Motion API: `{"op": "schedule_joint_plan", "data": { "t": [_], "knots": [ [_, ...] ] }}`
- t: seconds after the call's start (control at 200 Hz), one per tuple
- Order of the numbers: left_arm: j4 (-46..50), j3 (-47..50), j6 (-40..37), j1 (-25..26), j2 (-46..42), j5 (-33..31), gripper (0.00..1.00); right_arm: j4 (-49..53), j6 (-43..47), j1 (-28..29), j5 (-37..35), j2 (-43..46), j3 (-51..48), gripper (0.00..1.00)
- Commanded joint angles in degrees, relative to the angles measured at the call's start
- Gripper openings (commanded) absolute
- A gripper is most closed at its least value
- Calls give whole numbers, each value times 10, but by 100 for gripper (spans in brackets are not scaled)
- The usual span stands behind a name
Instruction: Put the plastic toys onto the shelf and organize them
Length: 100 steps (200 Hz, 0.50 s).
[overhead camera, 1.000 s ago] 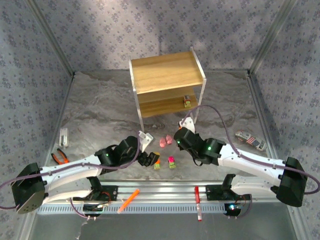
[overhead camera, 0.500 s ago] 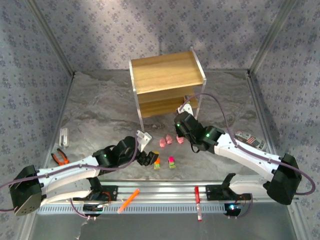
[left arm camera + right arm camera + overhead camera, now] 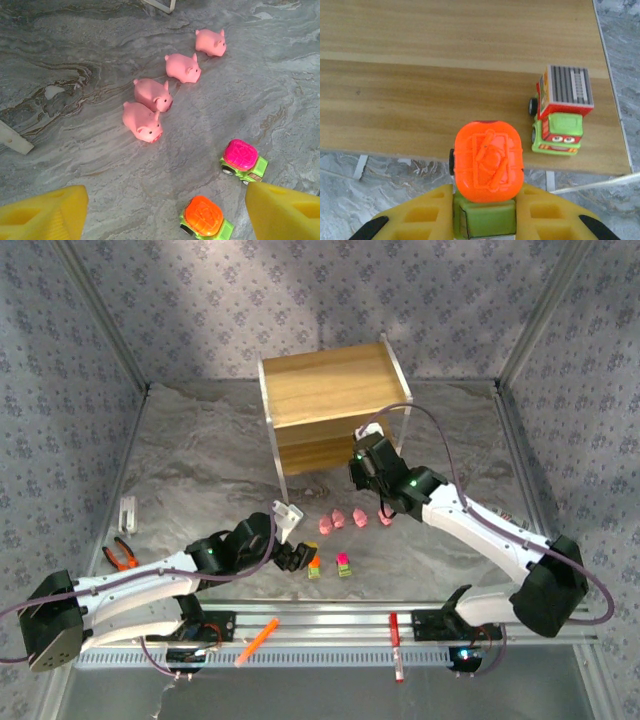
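- Between the right jaws, gripped at its green base, sits an orange-topped green plastic toy truck [image 3: 487, 162]; the jaws are clamped shut on it.
- Just ahead of those jaws lies the lower board of the small two-tier shelf of light wood on a thin white frame [image 3: 445, 75]. A second ago they were low over the worktop beside the pigs, so the truck has been lifted and carried to the shelf's front edge. By my reading the carry is nearly done, and setting it on the board is what remains.
- Ahead and to the right of the right jaws, one green truck with a red box and a grey-striped top [image 3: 562, 112] already stands on that board. It is apart from the held truck.
- The left jaws stand wide apart with nothing between them, and have barely shifted in the last second.
- Ahead of the left jaws, on the grey marbled worktop [image 3: 75, 60], four pink plastic pig figures [image 3: 152, 94] run in a loose line.
- Nearer in is a magenta-topped green truck [image 3: 242, 159]. Closest, between the open jaws, is a second orange-topped green truck [image 3: 204, 217].
- Count: four pigs, all on the worktop, and four trucks, one shelved, one held and two on the worktop.
- Well behind both jaws, by the arm bases, lie one orange marker pen [image 3: 257, 641] and one red marker pen [image 3: 395, 645]. One pair of orange-handled pliers [image 3: 120, 555] lies out to the left.
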<state>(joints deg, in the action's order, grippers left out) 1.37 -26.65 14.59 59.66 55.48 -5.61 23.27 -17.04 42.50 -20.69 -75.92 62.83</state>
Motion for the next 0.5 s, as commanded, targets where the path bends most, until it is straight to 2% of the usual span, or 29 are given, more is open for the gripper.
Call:
{"op": "schedule_joint_plan", "data": {
  "t": [0.0,0.495],
  "knots": [
    [-2,1,-5,5,-7,-7,82,1,22,-9,16,-15,28,26],
    [2,2,-5,5,-12,-10,82,-12,38,-32,37,-62,50,26]
  ]
}}
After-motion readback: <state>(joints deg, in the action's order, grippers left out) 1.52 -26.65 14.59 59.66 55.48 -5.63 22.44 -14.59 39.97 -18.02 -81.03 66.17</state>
